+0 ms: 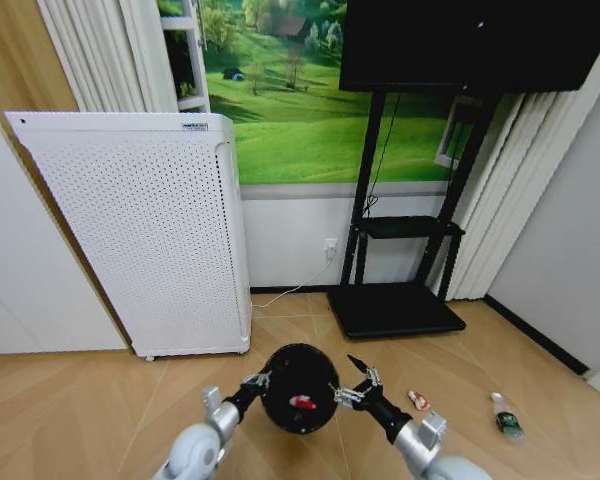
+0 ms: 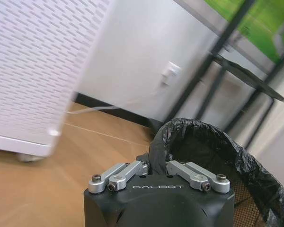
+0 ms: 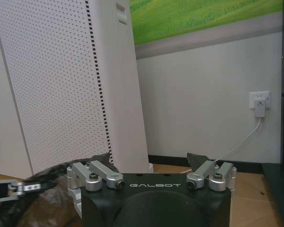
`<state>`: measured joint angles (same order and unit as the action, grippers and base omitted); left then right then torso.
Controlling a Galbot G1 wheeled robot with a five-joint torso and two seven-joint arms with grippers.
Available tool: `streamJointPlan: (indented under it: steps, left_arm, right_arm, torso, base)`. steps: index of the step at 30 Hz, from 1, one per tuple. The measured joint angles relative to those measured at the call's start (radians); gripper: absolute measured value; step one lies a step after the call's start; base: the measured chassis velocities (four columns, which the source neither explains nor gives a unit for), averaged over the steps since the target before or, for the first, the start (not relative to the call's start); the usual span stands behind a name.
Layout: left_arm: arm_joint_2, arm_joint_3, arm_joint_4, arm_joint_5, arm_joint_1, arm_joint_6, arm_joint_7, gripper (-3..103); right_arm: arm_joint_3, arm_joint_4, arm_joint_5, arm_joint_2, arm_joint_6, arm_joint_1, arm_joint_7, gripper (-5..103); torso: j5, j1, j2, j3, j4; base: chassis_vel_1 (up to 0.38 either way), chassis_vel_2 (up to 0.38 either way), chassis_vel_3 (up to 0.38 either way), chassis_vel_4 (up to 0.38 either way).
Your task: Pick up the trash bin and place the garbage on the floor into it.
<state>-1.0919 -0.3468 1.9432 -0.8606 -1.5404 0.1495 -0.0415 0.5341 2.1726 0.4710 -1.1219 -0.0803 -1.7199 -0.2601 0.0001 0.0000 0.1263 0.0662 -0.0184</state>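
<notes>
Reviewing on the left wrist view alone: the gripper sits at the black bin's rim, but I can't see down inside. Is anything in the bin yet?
Observer: Yes. The head view shows one red-and-white piece of garbage lying inside the trash bin.
Operator: And where is the other arm?
Observer: The right gripper is open beside the bin's right rim, opposite the left gripper.

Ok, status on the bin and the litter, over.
Left gripper shut on black round mesh trash bin, right gripper open beside its rim. One red-and-white wrapper inside. Another wrapper and clear green-label bottle on floor, unobstructed.
</notes>
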Motion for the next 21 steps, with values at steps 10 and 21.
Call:
streamJointPlan:
  steps: [10,21]
  left_arm:
    - [-0.046,-0.278,0.127,-0.024,-0.209,-0.005,0.003,7]
    - [-0.094,-0.473,0.101,-0.065,-0.229,-0.025,-0.003,7]
  right_arm:
    - [0.029,-0.026,-0.010,-0.102,-0.006,-0.038,0.014,94]
    - [0.015,-0.148,0.000,-0.040,-0.017,0.037,0.037,96]
  torso:
    - [-0.0001,0.000,0.000,0.000,-0.0004]
    - [-0.0007,0.000,0.000,0.000,0.0001]
  base:
    - [-0.043,-0.048,0.021,0.033]
    - [-0.200,-0.192,0.184,0.207]
